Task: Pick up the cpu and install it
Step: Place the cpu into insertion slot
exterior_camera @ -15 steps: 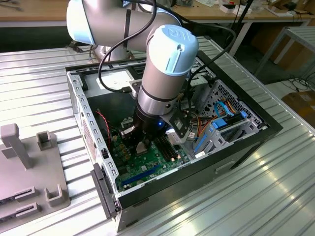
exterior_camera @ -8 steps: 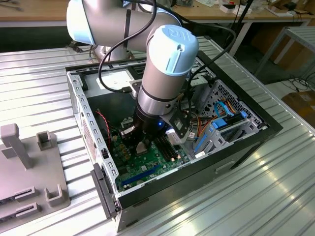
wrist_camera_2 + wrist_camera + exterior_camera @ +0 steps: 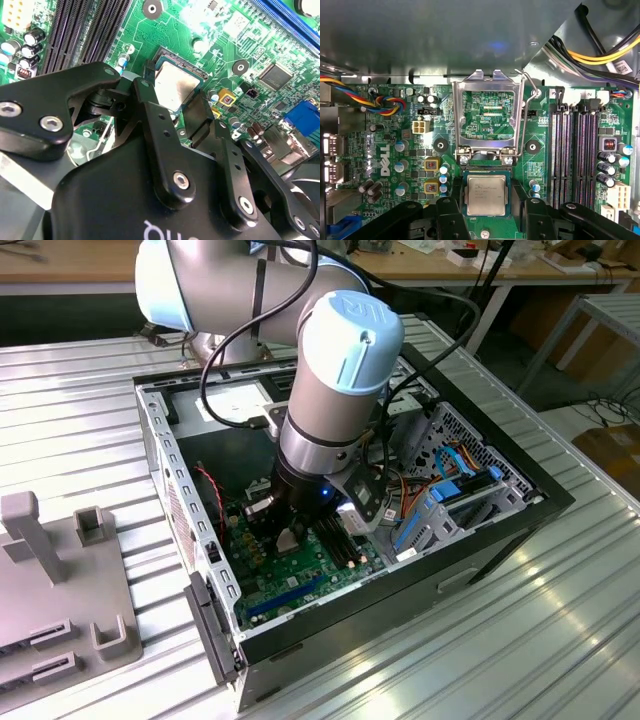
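Gripper (image 3: 487,202) fingers (image 3: 150,110) clamped on two opposite edges of small thin square cpu with silver-grey metal top (image 3: 486,195), cpu at the dark socket on green motherboard (image 3: 540,170), beside hinged-open silver metal socket frame (image 3: 487,107); arm reaches into open black computer case (image 3: 400,588) on ribbed metal surface (image 3: 80,420)

Matt, pale silver metal tops the cpu (image 3: 486,195); the motherboard (image 3: 540,167) is glossy green; the table (image 3: 500,640) is shiny ribbed metal.
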`<state>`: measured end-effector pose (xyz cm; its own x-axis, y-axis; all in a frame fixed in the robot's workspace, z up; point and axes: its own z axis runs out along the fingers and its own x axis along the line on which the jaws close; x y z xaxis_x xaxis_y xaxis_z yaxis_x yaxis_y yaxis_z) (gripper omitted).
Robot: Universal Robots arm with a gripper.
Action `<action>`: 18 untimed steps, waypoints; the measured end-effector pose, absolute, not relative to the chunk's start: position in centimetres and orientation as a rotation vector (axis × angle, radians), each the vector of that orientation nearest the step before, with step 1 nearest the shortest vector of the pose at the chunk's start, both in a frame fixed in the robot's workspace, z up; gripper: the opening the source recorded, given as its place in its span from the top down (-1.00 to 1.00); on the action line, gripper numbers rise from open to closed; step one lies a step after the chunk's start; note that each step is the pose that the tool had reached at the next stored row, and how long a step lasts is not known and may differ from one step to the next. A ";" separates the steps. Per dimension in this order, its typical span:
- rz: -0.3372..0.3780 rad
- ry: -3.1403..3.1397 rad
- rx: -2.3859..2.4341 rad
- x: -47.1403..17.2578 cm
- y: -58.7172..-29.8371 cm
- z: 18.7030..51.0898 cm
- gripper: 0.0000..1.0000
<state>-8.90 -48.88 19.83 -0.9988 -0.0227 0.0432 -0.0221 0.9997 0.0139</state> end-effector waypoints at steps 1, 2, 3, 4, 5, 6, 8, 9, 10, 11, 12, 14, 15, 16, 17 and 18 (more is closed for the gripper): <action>-0.020 -3.098 0.034 -8.9 -48.9 19.8 0.06; -0.020 -3.098 0.034 -8.9 -48.9 19.7 0.06; -0.020 -3.098 0.034 -8.9 -48.9 19.7 0.06; -0.021 -3.098 0.034 -8.9 -48.9 19.6 0.06; -0.021 -3.098 0.034 -8.9 -48.9 19.6 0.06; -0.021 -3.098 0.034 -8.9 -48.9 19.6 0.06; -0.021 -3.098 0.034 -8.9 -48.9 19.6 0.06; -0.021 -3.098 0.034 -8.9 -48.9 19.6 0.06; -0.021 -3.098 0.034 -8.9 -48.9 19.6 0.06; -0.021 -3.098 0.034 -8.7 -48.9 19.6 -0.18; -0.021 -3.098 0.034 -8.6 -48.9 19.6 -0.18; -0.021 -3.098 0.034 -8.2 -48.9 19.6 -0.18; -0.021 -3.098 0.035 -8.2 -48.9 19.7 -0.18; -0.022 -3.098 0.035 -8.2 -48.9 19.7 -0.18; -0.022 -3.098 0.035 -8.3 -48.9 19.8 -0.18; -0.022 -3.098 0.036 -8.3 -48.9 19.9 -0.18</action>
<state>-8.33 -48.87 19.90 -0.9988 -0.0235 0.0433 -0.0229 0.9996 0.0147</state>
